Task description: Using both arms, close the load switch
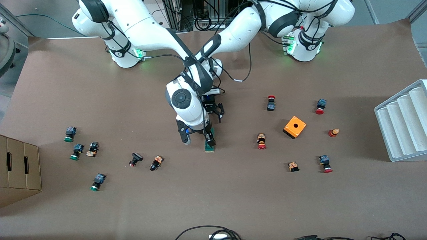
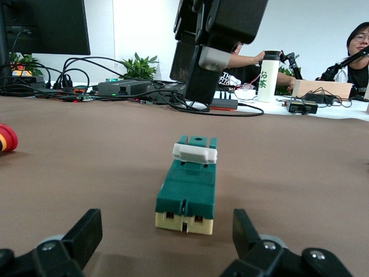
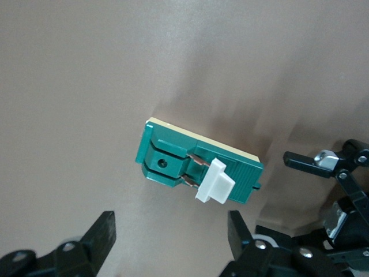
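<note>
front view: the load switch [image 1: 209,145] is seen lying flat near the table's middle, its long axis running toward and away from the front camera. the right gripper [image 1: 197,136] is held just over it, a finger toward either end; the left gripper [image 1: 218,112] is lowered close to the switch's end away from the camera.
arm pose: both arms are bent inward and crossed over the middle, the right wrist turned down, the left one set low and nearly level.
left wrist view: the switch [image 2: 187,188] is met end-on, straight ahead between the parted fingers [image 2: 79,235], not yet reached. the white handle [image 2: 195,153] is raised across the green body. the right gripper [image 2: 203,60] hangs above the switch's other end.
right wrist view: the switch [image 3: 193,168] is looked down on, the handle [image 3: 215,182] standing out from its face. the jaws are spread wide and nothing is gripped; the left gripper [image 3: 334,173] is seen at one end.
key relation: the left jaws are judged in line with the long axis, the right ones spread roughly along it.
nearer arm: the right, by appearance.
</note>
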`<act>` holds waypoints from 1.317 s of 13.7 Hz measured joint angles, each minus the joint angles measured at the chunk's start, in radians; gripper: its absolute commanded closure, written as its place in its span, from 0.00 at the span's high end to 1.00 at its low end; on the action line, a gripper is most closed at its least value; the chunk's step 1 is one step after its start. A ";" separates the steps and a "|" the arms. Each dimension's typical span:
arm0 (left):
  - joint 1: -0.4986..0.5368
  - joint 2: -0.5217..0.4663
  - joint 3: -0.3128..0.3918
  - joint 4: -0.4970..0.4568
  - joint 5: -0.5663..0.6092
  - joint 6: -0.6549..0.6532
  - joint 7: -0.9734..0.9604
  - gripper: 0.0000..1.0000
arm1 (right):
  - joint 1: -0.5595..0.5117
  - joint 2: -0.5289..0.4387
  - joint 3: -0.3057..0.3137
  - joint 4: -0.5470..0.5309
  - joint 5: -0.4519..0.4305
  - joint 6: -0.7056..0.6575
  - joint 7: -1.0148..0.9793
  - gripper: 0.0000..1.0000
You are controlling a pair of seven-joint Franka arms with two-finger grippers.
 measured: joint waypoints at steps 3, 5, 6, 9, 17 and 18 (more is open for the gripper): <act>0.006 0.003 0.000 0.013 0.001 0.002 0.000 1.00 | 0.003 0.002 0.000 0.000 0.000 0.003 0.009 0.87; 0.007 0.008 0.000 0.020 0.005 0.003 0.000 1.00 | 0.004 0.002 0.000 0.000 0.000 0.004 0.012 0.87; 0.007 0.012 0.000 0.025 0.017 0.005 0.001 1.00 | 0.004 0.003 0.000 0.000 0.000 0.004 0.013 0.87; 0.008 0.026 0.000 0.041 0.045 0.020 0.001 1.00 | 0.004 0.004 0.000 0.000 0.000 0.005 0.013 0.87; 0.008 0.033 -0.001 0.055 0.046 0.030 0.001 0.99 | 0.005 0.009 0.000 0.000 0.000 0.011 0.019 0.87; 0.008 0.034 -0.002 0.055 0.046 0.030 0.001 0.93 | 0.005 0.010 0.000 0.000 0.000 0.012 0.020 0.87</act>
